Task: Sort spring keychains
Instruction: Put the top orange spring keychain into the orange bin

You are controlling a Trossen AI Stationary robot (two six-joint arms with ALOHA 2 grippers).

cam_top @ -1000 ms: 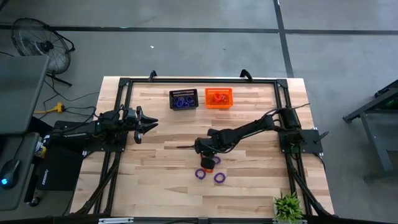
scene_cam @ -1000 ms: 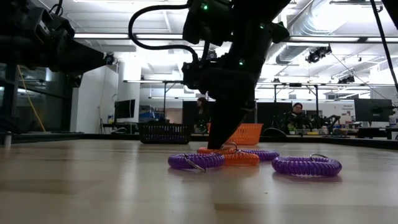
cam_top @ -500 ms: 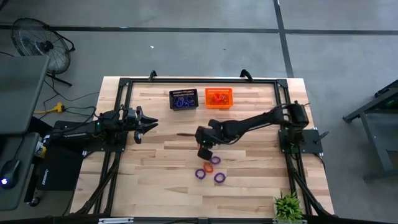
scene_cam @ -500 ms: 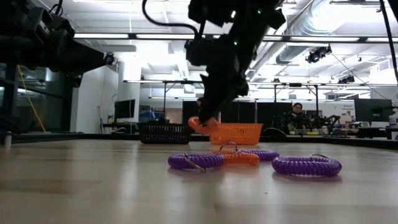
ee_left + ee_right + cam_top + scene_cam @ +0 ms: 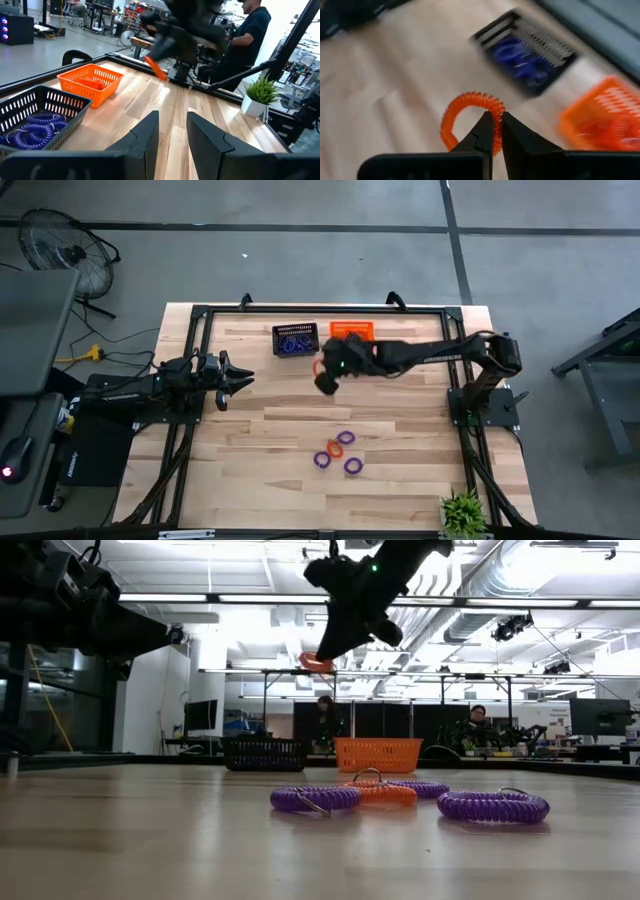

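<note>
Baskets (image 5: 535, 50) blurred in right wrist view

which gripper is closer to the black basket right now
Right. The right gripper, shut on an orange keychain, hangs just beside the black basket; the left gripper waits farther off toward the table's left edge.

Both arms are black, built of slim tubular links joined by chunky housings, with thin black cables looping along them. Each hand (image 5: 172, 137) ends in two tapered, matte-black fingers.
</note>
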